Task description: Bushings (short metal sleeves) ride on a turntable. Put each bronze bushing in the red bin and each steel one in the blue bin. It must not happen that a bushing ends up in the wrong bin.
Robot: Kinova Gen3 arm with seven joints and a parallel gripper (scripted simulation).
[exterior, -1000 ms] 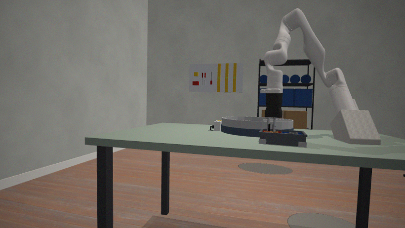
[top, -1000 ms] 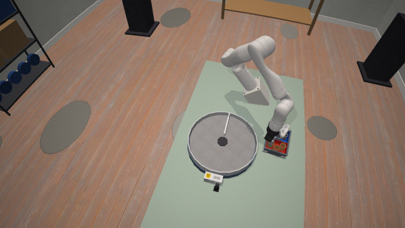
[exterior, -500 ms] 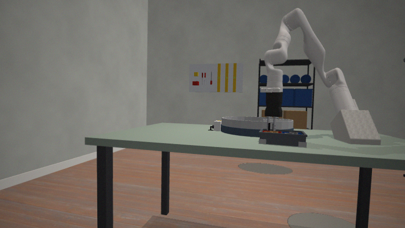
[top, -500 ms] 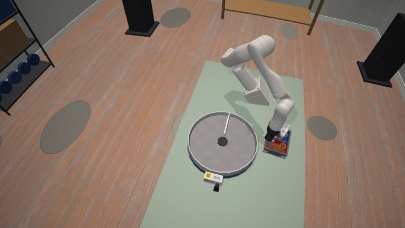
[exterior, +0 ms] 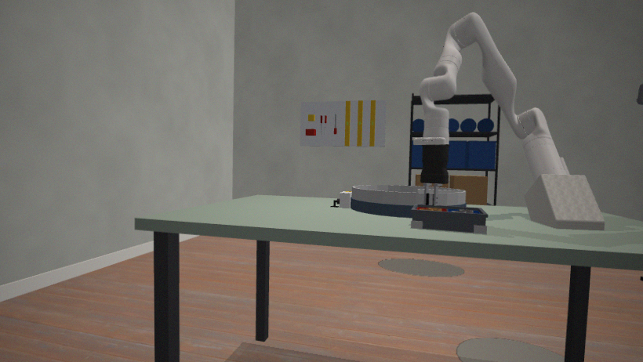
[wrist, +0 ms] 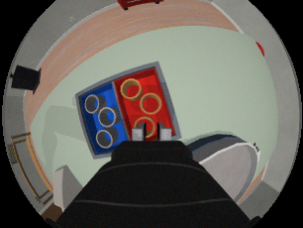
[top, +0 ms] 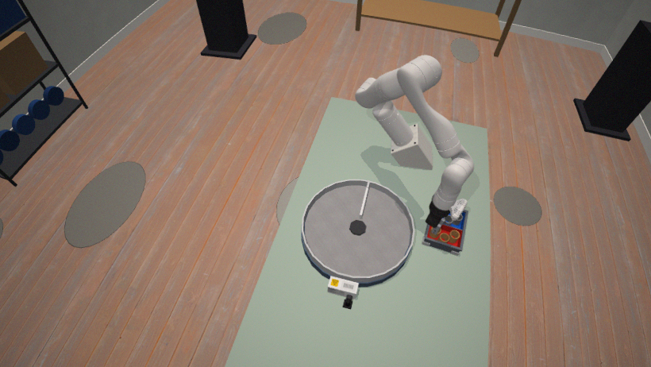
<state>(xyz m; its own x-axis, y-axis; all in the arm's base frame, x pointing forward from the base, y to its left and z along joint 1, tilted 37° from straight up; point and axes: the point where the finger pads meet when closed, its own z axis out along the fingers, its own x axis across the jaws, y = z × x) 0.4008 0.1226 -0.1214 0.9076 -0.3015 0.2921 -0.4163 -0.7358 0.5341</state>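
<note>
From my feeds, the gripper [top: 436, 229] [exterior: 430, 204] [wrist: 151, 128] stands partly open, its fingers apart over the red bin [top: 455, 244] [wrist: 162, 119]. They partly hide one bronze bushing [wrist: 139, 122] in it; two others show clearly. I count three steel bushings in the blue bin [top: 461, 223] [wrist: 91, 118] by wrist view; from above, the arm blocks some. The wrist view cuts off the turntable [top: 337, 245] [exterior: 382, 208] [wrist: 223, 173].

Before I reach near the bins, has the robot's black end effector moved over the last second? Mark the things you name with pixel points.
No visible shift: the black end effector [top: 436, 229] [exterior: 430, 200] [wrist: 151, 128] hangs over the same part of the red bin [top: 438, 241] [wrist: 161, 118].
</note>
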